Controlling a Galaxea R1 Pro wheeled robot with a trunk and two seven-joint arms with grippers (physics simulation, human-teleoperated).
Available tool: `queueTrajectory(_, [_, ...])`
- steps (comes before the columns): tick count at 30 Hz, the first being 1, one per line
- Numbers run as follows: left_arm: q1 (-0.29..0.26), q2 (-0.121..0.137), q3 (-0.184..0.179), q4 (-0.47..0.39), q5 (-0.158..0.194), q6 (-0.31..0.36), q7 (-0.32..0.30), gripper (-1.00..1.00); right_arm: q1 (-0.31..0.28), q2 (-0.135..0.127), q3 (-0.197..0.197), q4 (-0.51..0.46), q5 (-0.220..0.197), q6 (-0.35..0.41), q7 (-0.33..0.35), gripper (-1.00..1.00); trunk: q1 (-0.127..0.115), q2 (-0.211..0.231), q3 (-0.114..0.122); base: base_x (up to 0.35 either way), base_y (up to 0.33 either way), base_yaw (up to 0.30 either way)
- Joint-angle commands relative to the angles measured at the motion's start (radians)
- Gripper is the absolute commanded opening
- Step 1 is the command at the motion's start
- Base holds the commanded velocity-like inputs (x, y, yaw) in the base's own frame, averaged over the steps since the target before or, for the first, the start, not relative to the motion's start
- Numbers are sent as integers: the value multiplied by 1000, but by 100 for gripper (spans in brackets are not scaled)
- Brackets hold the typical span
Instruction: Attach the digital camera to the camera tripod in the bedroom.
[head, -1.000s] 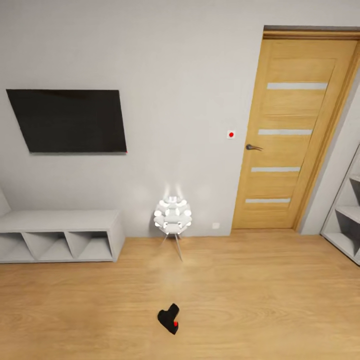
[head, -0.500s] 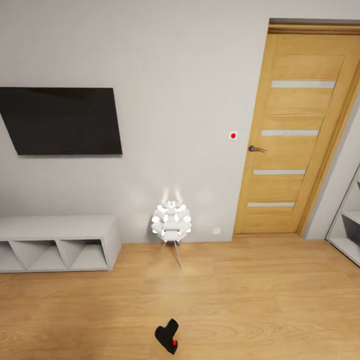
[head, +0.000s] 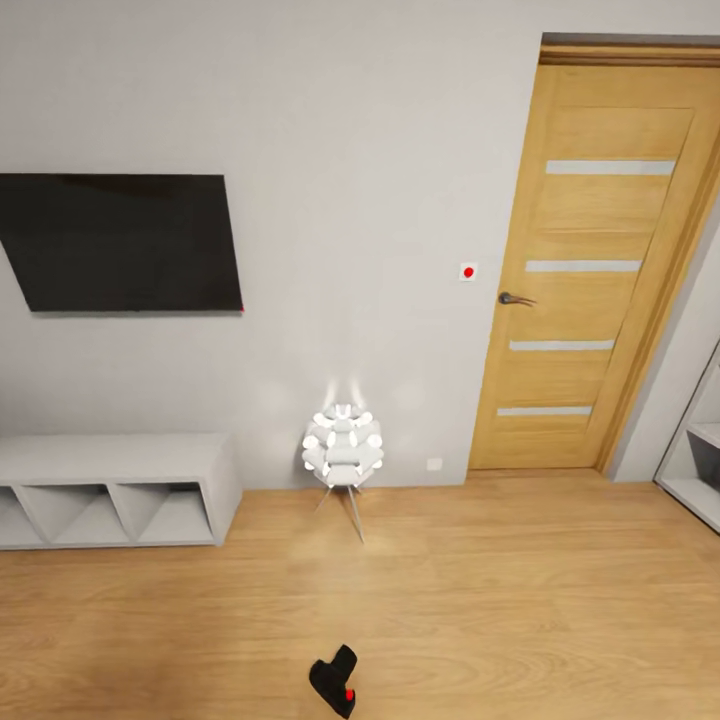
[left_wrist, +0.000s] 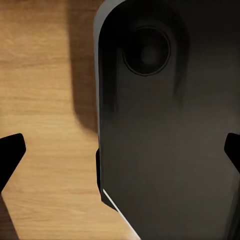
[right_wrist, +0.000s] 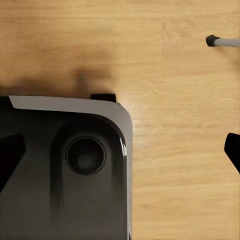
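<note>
Left wrist view has the left jaws spread wide, dark tips at both frame edges, holding nothing above the robot's own black base and the wood floor. The right jaws are likewise apart and empty over that base, with a black-footed silver leg tip at upper right that may belong to the camera tripod. Both arms seem tucked downward for driving. Farther out, the head view shows the digital camera lying on the floor at bottom centre, red button up, well short of a glowing lamp, the oak door, the TV and the white shelf unit.
</note>
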Motion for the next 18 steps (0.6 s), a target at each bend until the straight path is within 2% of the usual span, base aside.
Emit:
queueTrajectory(1, [0, 0, 0, -1, 1, 0, 0, 100, 0, 0, 1, 0, 0, -3, -1, 100, 0, 0, -1, 116, 0, 0])
queueTrajectory(8, [0, 1, 0, -1, 1, 0, 0, 100, 0, 0, 0, 0, 0, -3, 0, 100, 0, 0, -1, 180, 0, -27])
queueTrajectory(18, [0, 3, 0, -1, 1, 0, 0, 100, 0, 0, -1, 0, 0, -3, 1, 100, 0, 0, -1, 308, 51, -253])
